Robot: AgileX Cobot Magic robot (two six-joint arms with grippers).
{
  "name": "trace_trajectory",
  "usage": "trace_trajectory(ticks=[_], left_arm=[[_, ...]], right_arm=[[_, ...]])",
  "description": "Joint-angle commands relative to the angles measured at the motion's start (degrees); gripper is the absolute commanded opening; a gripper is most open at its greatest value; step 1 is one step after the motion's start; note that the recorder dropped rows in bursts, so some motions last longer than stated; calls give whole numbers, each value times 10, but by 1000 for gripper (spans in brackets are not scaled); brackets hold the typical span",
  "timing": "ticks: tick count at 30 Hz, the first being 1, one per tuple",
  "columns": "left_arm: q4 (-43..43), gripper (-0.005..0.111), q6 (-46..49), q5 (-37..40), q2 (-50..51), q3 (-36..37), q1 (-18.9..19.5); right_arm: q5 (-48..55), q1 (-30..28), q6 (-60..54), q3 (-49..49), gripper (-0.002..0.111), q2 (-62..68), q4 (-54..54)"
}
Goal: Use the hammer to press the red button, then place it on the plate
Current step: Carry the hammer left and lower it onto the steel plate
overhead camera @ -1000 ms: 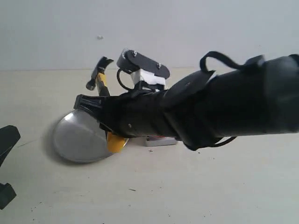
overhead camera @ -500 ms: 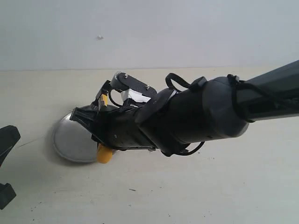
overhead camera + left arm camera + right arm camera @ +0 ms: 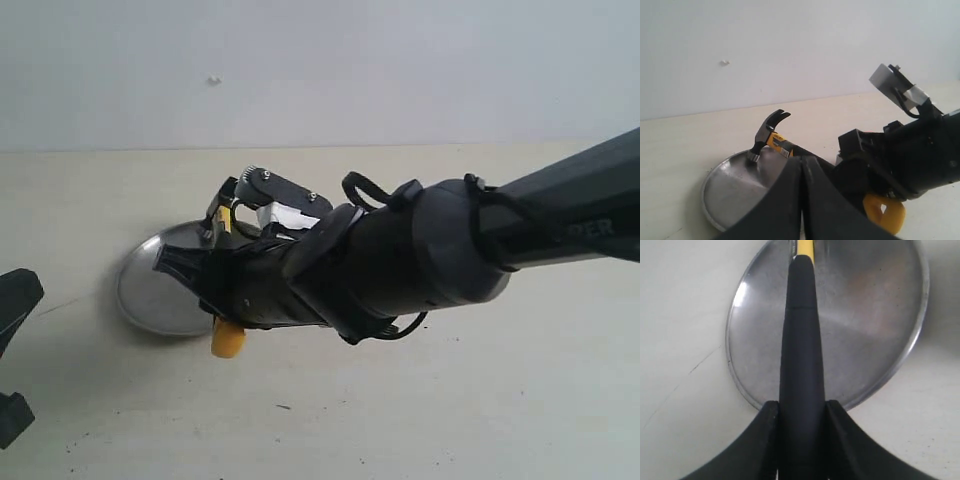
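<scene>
My right gripper [image 3: 200,265] reaches across from the right and is shut on the black grip of the hammer [image 3: 802,365]. The hammer slants over the plate [image 3: 150,290]. In the left wrist view its dark head [image 3: 765,132] sits at the plate's [image 3: 730,190] far rim, and I cannot tell whether it touches. Its yellow tip [image 3: 228,340] sticks out past the near rim. The red button is hidden behind the right arm. My left gripper [image 3: 802,162] is shut on nothing and stays back from the plate.
The thick black right arm [image 3: 430,260] spans the middle of the beige table [image 3: 400,420]. Black parts of the left arm [image 3: 15,300] show at the left edge. A plain pale wall [image 3: 400,70] stands behind.
The right arm has swung down and left with the hammer. Its head has dropped from above the plate to the rim. The button's grey base has gone behind the arm.
</scene>
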Motion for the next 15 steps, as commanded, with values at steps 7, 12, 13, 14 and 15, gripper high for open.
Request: trace_trajectory(ticks=[7, 12, 13, 14, 15], left_arm=[[2, 0, 2, -2, -3, 2, -3], [2, 0, 2, -2, -3, 2, -3], [2, 0, 2, -2, -3, 2, -3], [2, 0, 2, -2, -3, 2, -3], [2, 0, 2, -2, -3, 2, -3]], right_arm=[[-2, 1, -9, -4, 27, 30, -6], [-10, 1, -7, -4, 36, 29, -6], [-11, 1, -7, -4, 35, 29, -6], [-12, 1, -7, -4, 32, 29, -7], [-13, 1, -7, -4, 27, 29, -11]])
